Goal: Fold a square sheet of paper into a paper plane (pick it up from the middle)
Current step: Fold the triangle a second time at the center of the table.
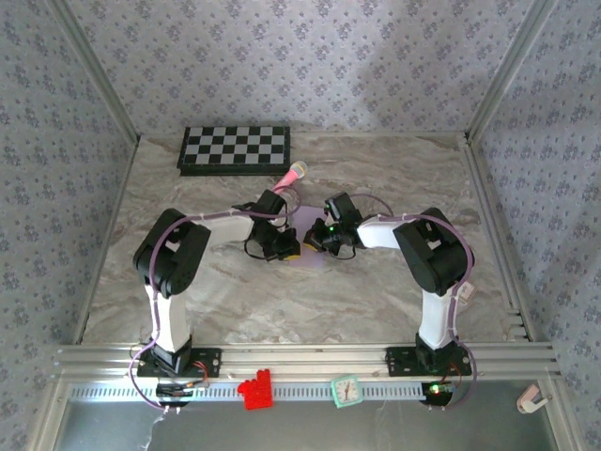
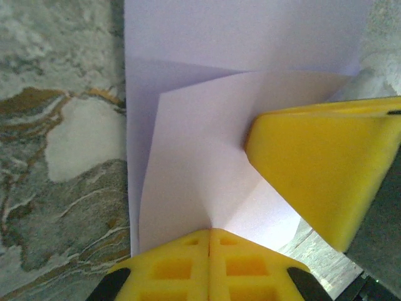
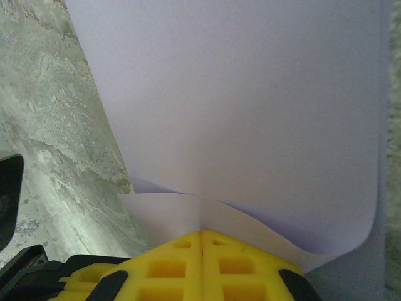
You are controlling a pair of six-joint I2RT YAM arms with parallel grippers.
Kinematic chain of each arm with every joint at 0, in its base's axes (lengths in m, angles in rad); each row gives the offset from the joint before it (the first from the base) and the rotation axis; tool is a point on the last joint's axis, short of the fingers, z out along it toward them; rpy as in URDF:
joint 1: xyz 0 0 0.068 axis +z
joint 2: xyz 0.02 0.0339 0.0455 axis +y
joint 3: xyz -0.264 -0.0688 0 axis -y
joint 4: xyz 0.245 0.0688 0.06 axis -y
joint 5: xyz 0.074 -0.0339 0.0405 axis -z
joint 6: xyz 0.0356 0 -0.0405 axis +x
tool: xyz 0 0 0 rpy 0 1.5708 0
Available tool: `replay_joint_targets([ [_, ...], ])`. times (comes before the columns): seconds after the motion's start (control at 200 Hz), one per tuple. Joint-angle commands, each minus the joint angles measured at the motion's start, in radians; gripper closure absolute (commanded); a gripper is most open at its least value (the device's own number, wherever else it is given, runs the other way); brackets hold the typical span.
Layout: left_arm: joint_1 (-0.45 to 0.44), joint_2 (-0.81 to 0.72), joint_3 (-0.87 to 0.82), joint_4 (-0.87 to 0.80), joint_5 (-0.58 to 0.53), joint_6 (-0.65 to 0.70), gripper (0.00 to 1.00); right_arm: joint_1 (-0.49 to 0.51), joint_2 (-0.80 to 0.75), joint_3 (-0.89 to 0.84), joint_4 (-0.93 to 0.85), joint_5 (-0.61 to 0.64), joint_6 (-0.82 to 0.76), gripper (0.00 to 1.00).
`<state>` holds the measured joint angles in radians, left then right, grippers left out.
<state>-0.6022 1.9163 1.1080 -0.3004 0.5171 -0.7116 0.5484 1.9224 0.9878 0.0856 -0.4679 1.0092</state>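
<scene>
The square sheet of paper (image 1: pixel 310 256) lay partly folded in the middle of the table (image 1: pixel 376 291), between the two arms. The left gripper (image 2: pixel 209 241) was pinched together on a raised flap's edge. The right gripper (image 3: pixel 202 238) was likewise clamped on a curled edge. Bare marble stretched to either side, with the checkered board (image 1: pixel 235 148) and pink microphone (image 1: pixel 294 173) well behind.

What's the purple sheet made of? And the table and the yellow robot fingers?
The square sheet of paper looks like thin matte paper: it holds sharp creases and curls. The table looks like marble, grey with brown veins, though it could be a printed surface. The left gripper's yellow fingers look like matte plastic, with moulded square pockets.
</scene>
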Motion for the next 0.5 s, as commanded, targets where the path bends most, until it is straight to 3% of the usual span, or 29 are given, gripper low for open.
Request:
replay_joint_targets([
  [0.0,0.009,-0.006,-0.061,-0.113,-0.034,0.058,0.93,-0.020,0.073,-0.050,-0.258,0.103,-0.026,0.95],
  [0.17,0.010,-0.029,-0.079,-0.169,-0.007,0.138,0.94,-0.025,0.077,-0.049,-0.267,0.101,-0.035,0.95],
  [0.495,0.045,-0.122,-0.091,-0.302,-0.073,0.240,0.97,-0.026,0.075,-0.048,-0.270,0.100,-0.046,0.95],
])
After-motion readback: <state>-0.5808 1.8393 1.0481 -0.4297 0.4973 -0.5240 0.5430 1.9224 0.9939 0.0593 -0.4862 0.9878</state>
